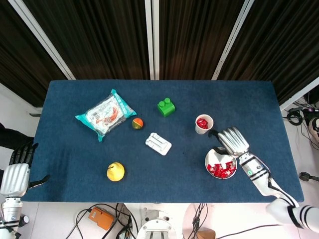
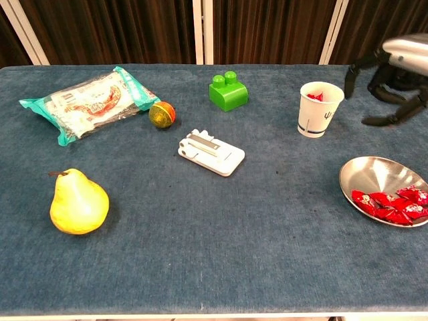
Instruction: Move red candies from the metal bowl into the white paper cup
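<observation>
Two hands are in view, but only one is placed to work: the right hand (image 1: 233, 141) hangs at the right of the frame in the head view, between the white paper cup (image 1: 204, 123) above and to its left and the metal bowl (image 1: 221, 163) just below it. Its fingers (image 2: 390, 93) are spread and curved downward, dark tips apart, and nothing shows between them; the chest view, where the hand sits at the upper right edge, shows the same empty spread.

Red candies (image 1: 223, 170) lie heaped in the lower half of the bowl in the head view, toward the near right rim in the chest view, leaving the bowl's far side bare. At least one red piece already sits inside the cup. From the fingertips the heap lies down-frame and slightly right, back toward the wrist, while the cup stands close by on the other side, up-frame and left. The next pick therefore looks to call for drawing the hand back and down over the heap, not reaching outward.

Resting at the lower left corner of the head view, off the table's edge (image 1: 50, 191), the left hand (image 1: 15, 177) holds nothing, fingers loosely extended, well apart from both bowl and cup.
</observation>
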### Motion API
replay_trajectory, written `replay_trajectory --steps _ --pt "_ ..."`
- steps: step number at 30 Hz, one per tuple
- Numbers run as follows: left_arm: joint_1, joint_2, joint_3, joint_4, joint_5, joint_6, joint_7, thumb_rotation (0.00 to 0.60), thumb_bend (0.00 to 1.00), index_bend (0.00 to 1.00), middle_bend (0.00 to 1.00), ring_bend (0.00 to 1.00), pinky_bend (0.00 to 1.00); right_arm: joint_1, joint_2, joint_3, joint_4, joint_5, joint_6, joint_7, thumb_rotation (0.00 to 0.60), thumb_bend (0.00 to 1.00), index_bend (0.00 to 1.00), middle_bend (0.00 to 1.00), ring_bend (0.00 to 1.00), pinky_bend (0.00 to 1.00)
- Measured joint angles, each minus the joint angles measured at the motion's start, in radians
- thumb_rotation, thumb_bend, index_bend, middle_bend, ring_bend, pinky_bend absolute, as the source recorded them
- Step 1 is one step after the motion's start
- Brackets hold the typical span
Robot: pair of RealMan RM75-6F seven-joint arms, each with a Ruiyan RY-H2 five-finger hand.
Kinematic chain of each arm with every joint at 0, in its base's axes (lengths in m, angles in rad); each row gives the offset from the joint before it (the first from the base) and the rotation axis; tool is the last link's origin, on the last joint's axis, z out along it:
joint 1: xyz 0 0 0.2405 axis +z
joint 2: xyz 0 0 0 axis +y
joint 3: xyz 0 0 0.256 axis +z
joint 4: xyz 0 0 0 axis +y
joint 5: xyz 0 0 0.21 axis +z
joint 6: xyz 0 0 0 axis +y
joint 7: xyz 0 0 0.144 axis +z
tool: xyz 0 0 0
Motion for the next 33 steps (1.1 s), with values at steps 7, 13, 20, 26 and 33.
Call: replay_trajectory --steps 7,13,20,26,33 --pt "0.003 -0.002 0.003 0.003 0.006 0.01 -0.003 0.6 0.0 0.0 0.0 0.0 0.0 -0.081 0.022 -0.112 -0.034 -0.044 0.004 -0.039 0.6 0.39 0.53 0.91 1.0 1.0" --pt "0.01 0.001 0.005 -0.001 0.007 0.019 -0.002 0.6 0.0 0.0 0.0 0.0 0.0 -0.099 0.019 -0.133 -0.007 -0.041 -0.029 -0.068 0.6 0.39 0.54 0.91 1.0 1.0" --pt "0.012 0.001 0.005 -0.004 0.008 0.022 0.002 0.6 0.0 0.0 0.0 0.0 0.0 -0.092 -0.021 -0.125 0.039 -0.024 -0.081 -0.083 0.6 0.39 0.53 0.91 1.0 1.0" --pt "0.015 0.006 0.003 -0.005 0.002 0.023 0.001 0.6 0.0 0.0 0.0 0.0 0.0 -0.082 -0.042 -0.109 0.065 -0.01 -0.106 -0.085 0.6 0.39 0.54 0.91 1.0 1.0" --pt "0.014 0.003 0.004 -0.002 0.0 0.018 0.0 0.6 0.0 0.0 0.0 0.0 0.0 -0.07 -0.06 -0.102 0.08 -0.013 -0.126 -0.073 0.6 0.4 0.56 0.91 1.0 1.0"
